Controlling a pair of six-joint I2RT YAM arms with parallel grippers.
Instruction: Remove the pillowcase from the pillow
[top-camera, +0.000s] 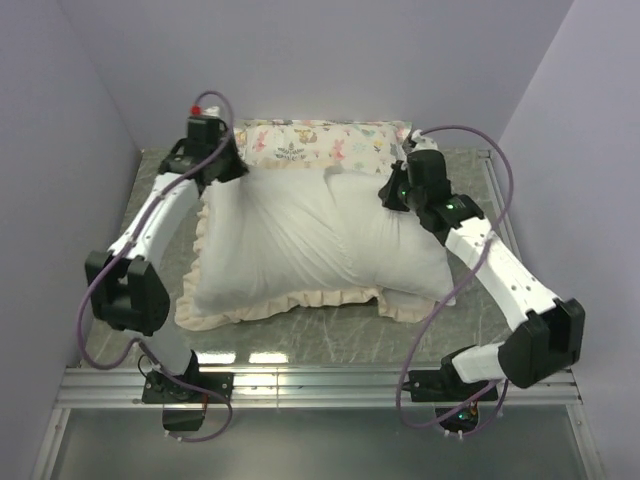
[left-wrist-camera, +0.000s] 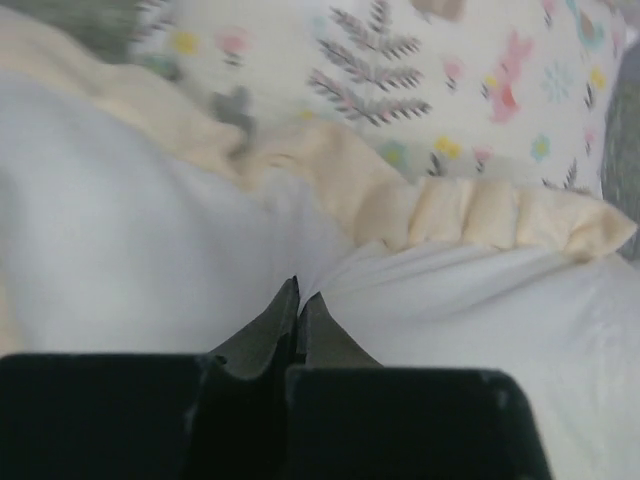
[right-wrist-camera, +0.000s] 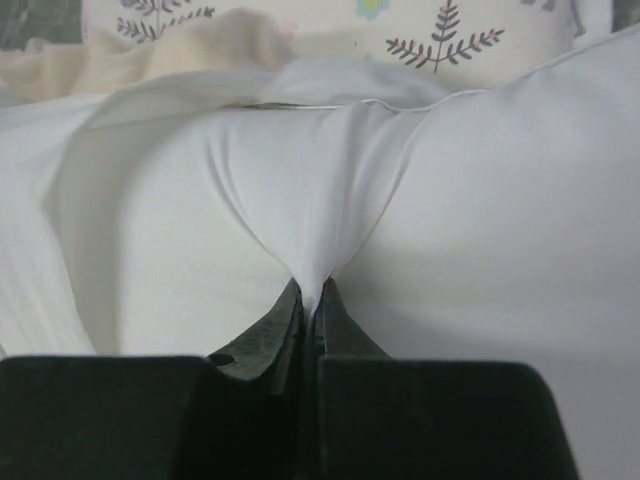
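The pillowcase (top-camera: 270, 240) lies cream-white face up on the left half of the table, its ruffled frill (top-camera: 290, 303) along the near edge. The plain white pillow (top-camera: 400, 255) sticks out of it to the right. My left gripper (top-camera: 228, 168) is at the pillowcase's far left corner. In the left wrist view it (left-wrist-camera: 300, 290) is shut on white pillowcase cloth (left-wrist-camera: 120, 220) just below the frill (left-wrist-camera: 480, 215). My right gripper (top-camera: 392, 192) is at the pillow's far edge. In the right wrist view it (right-wrist-camera: 312, 295) is shut on a pinch of the pillow's white cloth (right-wrist-camera: 520, 200).
A smaller animal-and-tree print pillow (top-camera: 320, 140) lies along the back wall, right behind both grippers; it also shows in the left wrist view (left-wrist-camera: 450, 90) and the right wrist view (right-wrist-camera: 450, 30). The grey-green tabletop (top-camera: 470, 300) has a metal rail (top-camera: 320, 380) at the front and walls on three sides.
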